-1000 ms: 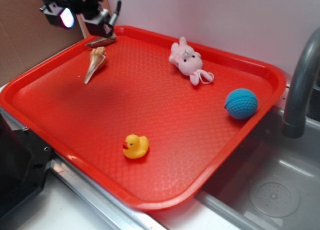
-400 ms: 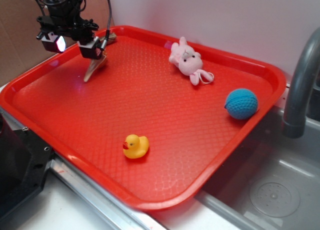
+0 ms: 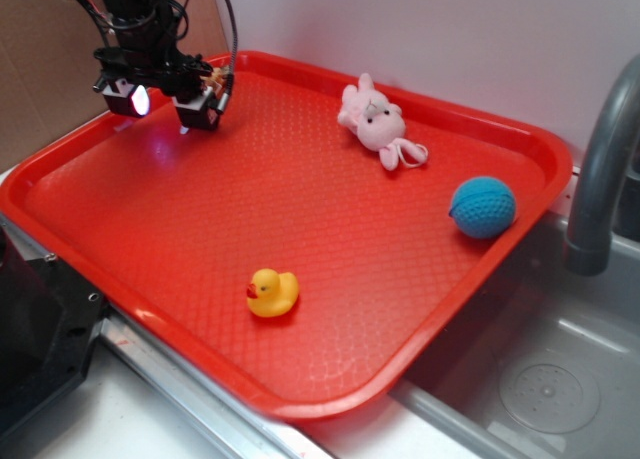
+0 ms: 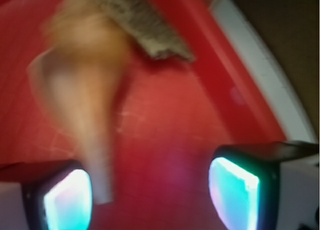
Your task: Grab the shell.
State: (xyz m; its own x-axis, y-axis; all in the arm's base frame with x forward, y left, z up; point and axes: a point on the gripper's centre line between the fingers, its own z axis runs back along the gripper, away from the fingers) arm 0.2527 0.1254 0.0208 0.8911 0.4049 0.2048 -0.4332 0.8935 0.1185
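The claw (image 4: 150, 195), spread wide, hovers over the shell (image 4: 85, 104) at the red tray's (image 3: 420, 329) far-left corner; its thin tip sits beside the left finger, which could nudge it aside.

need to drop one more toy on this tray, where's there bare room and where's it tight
The widest bare patch is the tray middle, bordered by the duck, bunny and ball. The near-right corner below the ball is free too. It is crowded at the far-left corner, where the gripper hangs over the shell.
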